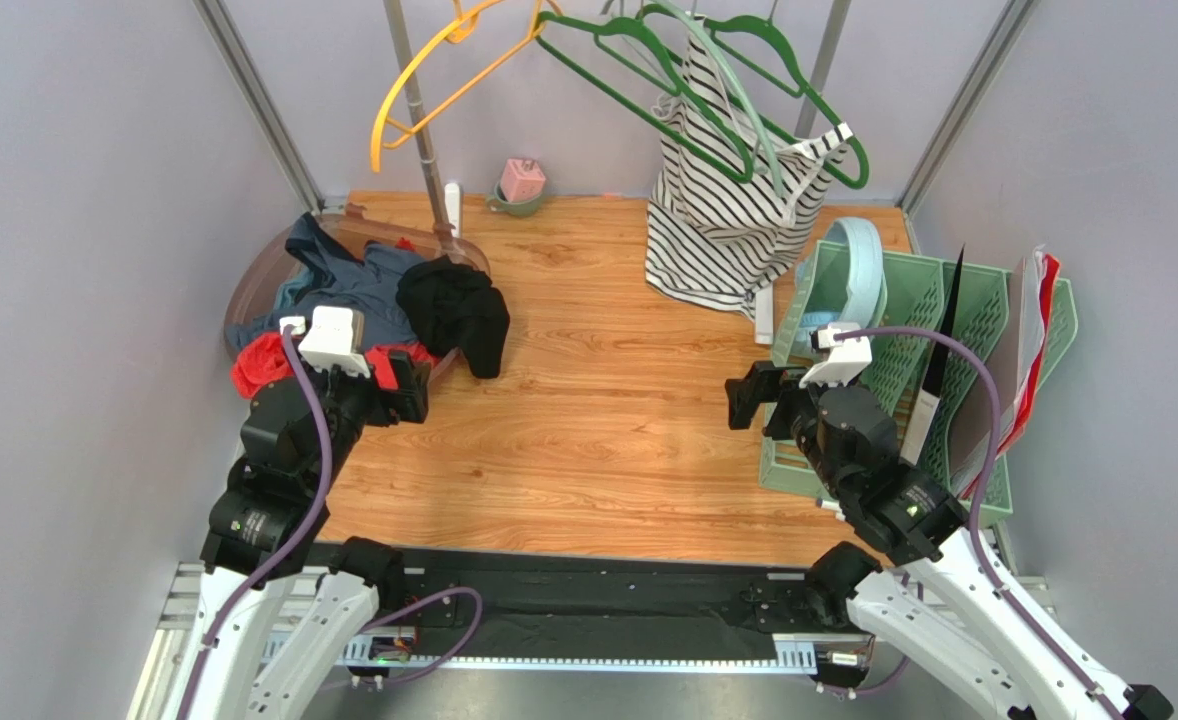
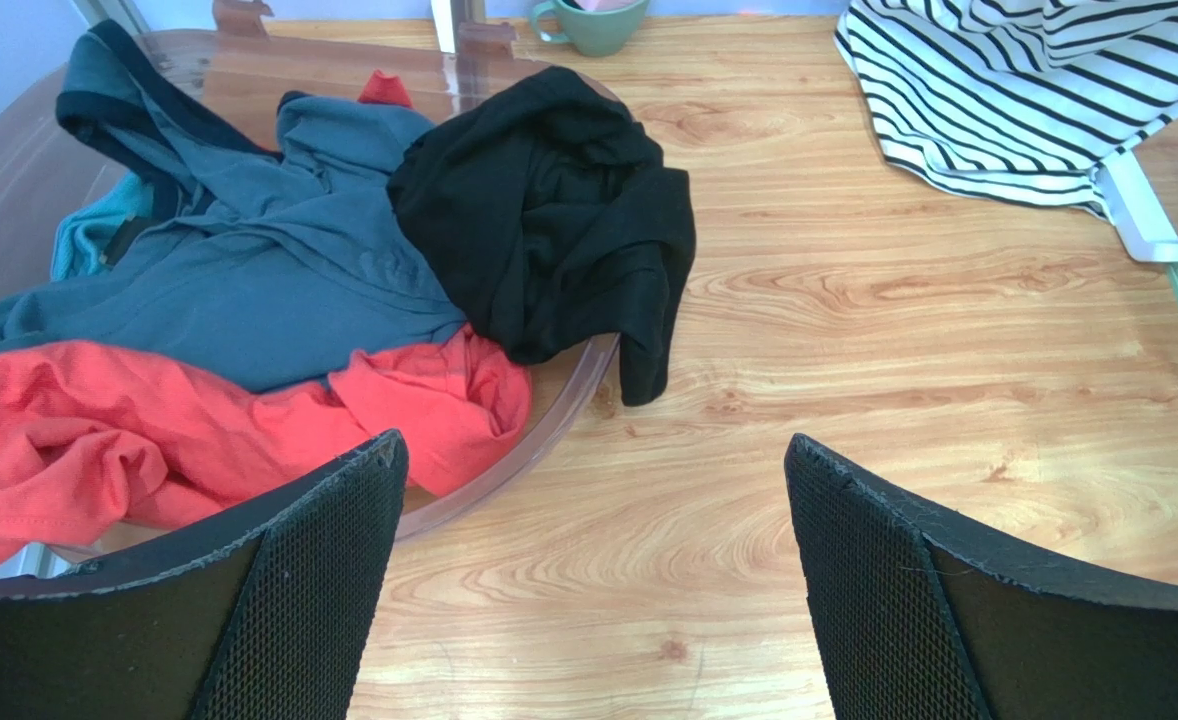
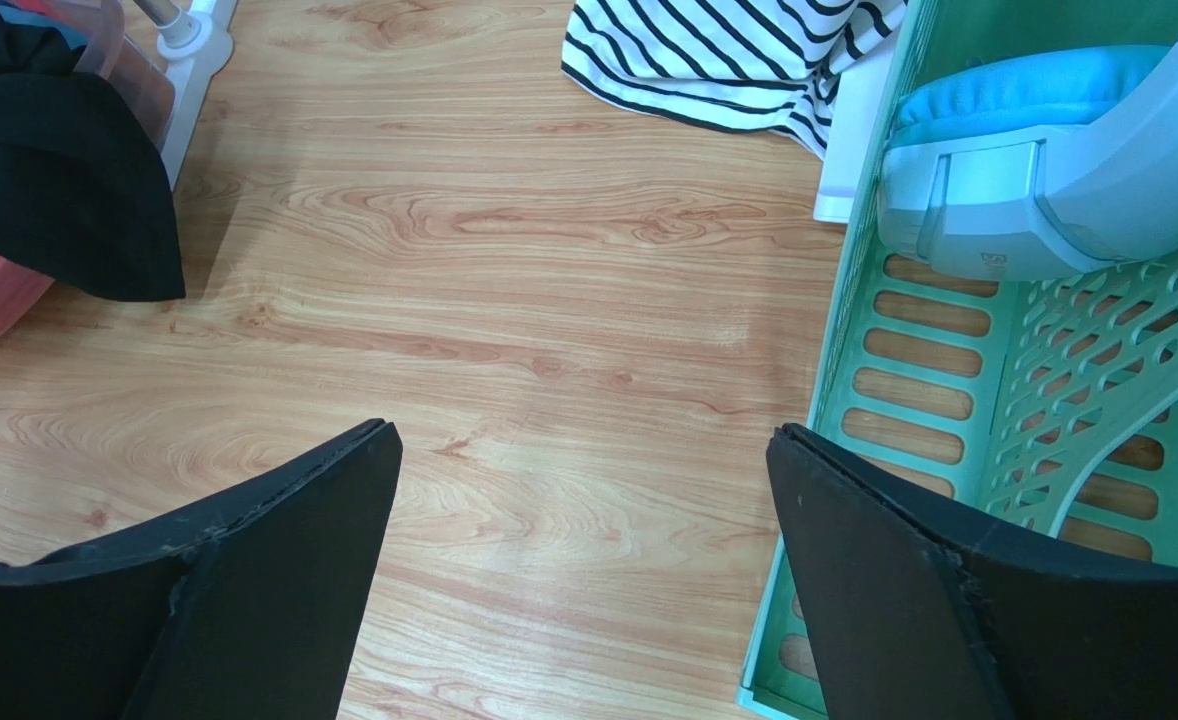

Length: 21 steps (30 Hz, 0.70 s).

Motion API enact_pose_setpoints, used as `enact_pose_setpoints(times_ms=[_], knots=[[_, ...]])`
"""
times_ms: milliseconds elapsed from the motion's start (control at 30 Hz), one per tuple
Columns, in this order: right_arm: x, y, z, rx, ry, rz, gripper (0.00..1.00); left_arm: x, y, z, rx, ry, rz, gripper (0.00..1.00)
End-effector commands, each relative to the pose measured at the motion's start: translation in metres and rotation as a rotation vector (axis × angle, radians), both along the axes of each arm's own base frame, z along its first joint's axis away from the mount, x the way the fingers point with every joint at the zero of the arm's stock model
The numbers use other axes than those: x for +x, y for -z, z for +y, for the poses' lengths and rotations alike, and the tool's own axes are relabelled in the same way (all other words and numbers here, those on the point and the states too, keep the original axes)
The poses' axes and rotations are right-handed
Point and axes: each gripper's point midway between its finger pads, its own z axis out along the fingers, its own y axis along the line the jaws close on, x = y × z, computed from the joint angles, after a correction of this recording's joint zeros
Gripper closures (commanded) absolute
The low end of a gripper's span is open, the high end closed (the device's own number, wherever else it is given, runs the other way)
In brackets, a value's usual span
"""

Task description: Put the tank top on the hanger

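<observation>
Tank top: the black tank top (image 2: 550,210) lies crumpled at the right edge of the clear basin (image 2: 550,428) on the left of the table. One fold spills over the rim onto the wood. It sits on top of the pile, so nothing needs digging out first.
Neighbours: a blue-grey garment (image 2: 280,255) and a red one (image 2: 175,435) fill the basin to its left.
Hanger: the dark green hanger (image 1: 640,108) hangs empty at the far end, left of the striped top (image 1: 723,210) and well apart from the tank top.
Left gripper: the left gripper (image 2: 592,465) sits on the near side of the basin, jaws spread wide with nothing between them. It faces the tank top, so I'd say it is lined up to reach for it.
Right gripper: the right gripper (image 3: 583,438) hangs over bare wood beside the mint rack (image 3: 986,390), equally wide and empty, probably kept free to help later.
Stage: nothing is picked up yet.
</observation>
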Motion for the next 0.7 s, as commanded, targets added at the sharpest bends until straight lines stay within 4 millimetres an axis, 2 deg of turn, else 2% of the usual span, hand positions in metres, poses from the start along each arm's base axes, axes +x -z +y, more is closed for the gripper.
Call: enact_pose_setpoints(times_ms=[0, 167, 367, 533, 567, 633, 667], knots=[[0.002, -0.019, -0.005, 0.003, 0.017, -0.044, 0.00, 0.001, -0.006, -0.003, 0.010, 0.022, -0.036, 0.01], [0.001, -0.021, -0.005, 0.005, 0.013, -0.048, 0.00, 0.003, -0.003, -0.004, 0.021, 0.031, -0.026, 0.01], [0.000, -0.023, -0.005, 0.009, 0.009, -0.051, 0.00, 0.008, 0.007, -0.017, 0.049, 0.108, 0.008, 0.01], [-0.003, -0.025, -0.003, 0.013, -0.007, -0.045, 0.00, 0.031, 0.018, -0.011, 0.093, 0.047, 0.089, 0.01], [-0.004, -0.025, -0.003, 0.017, -0.009, -0.047, 0.00, 0.036, 0.010, -0.011, 0.091, 0.035, 0.090, 0.01], [-0.005, -0.026, -0.001, 0.020, -0.021, -0.048, 0.00, 0.050, 0.019, -0.014, 0.109, 0.029, 0.152, 0.01], [-0.005, -0.027, -0.001, 0.024, -0.024, -0.049, 0.00, 0.056, 0.010, -0.016, 0.108, 0.029, 0.144, 0.01]])
